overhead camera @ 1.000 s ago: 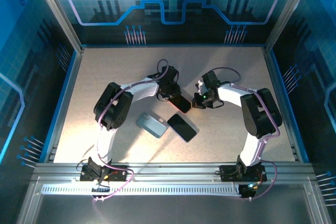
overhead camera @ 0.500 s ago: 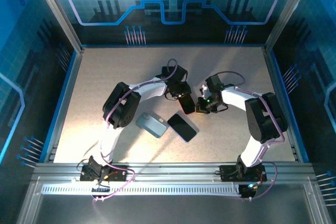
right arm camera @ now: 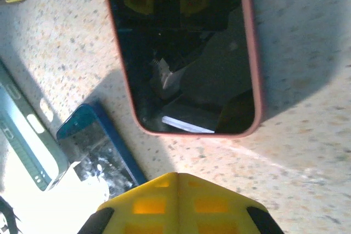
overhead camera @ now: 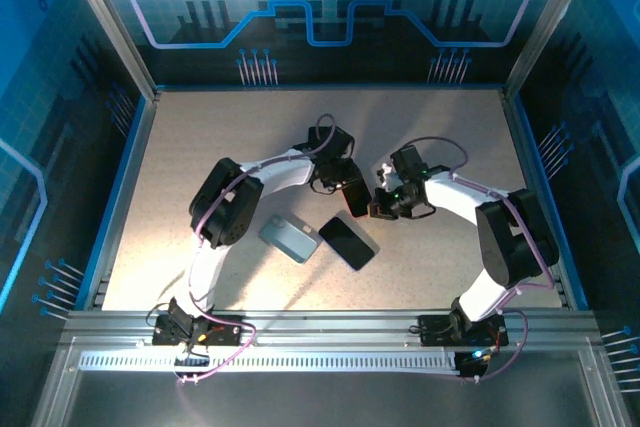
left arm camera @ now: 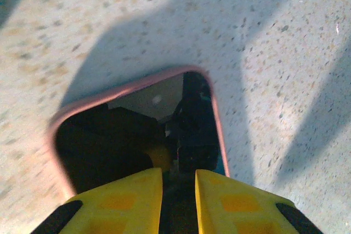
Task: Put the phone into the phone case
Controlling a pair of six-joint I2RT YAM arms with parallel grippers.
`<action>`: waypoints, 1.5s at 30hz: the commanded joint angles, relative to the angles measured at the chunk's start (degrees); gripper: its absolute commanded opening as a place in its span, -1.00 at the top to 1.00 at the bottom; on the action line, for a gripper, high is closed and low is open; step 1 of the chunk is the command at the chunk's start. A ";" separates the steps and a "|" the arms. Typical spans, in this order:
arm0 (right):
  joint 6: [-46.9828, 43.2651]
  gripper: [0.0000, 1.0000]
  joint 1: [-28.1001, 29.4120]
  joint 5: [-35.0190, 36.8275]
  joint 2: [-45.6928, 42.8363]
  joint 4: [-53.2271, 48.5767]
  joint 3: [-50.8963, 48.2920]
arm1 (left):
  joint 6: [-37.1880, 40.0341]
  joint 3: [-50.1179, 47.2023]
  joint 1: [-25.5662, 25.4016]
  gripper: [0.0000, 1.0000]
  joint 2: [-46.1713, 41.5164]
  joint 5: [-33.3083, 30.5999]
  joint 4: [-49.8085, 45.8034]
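A dark-screened phone with a pink rim [overhead camera: 352, 197] is at the table's middle, and my left gripper [overhead camera: 338, 179] is part open at its far end. In the left wrist view the yellow fingers [left arm camera: 131, 195] are apart over this phone's screen. My right gripper [overhead camera: 381, 207] is shut and empty, its tip just off the phone's near-right end [right arm camera: 186, 53]. A second dark phone with a blue edge [overhead camera: 347, 242] lies flat closer to the arms' bases. A grey-blue phone case [overhead camera: 289, 238] lies just left of it.
The blue-edged phone [right arm camera: 101, 149] and the case [right arm camera: 19, 130] lie to the left of my right gripper [right arm camera: 176, 178]. Blue walls with metal posts [overhead camera: 140, 87] enclose the speckled table [overhead camera: 220, 137]. A slotted rail [overhead camera: 320, 359] runs along the near edge.
My left gripper has carried the pink-rimmed phone a little to the right. My right gripper has shifted slightly nearer, staying beside the phone's end.
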 commanded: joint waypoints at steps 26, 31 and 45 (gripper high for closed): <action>0.12 1.00 2.98 -1.59 6.15 2.67 -0.18 | -2.04 -2.93 1.39 0.53 0.16 0.22 1.16; -0.04 1.00 2.89 -0.81 6.94 2.89 0.83 | -2.82 -1.47 1.46 0.52 1.23 0.53 1.97; -0.93 1.00 0.56 -0.18 9.71 3.88 5.87 | -2.58 -3.34 2.19 0.53 -3.33 -1.00 2.53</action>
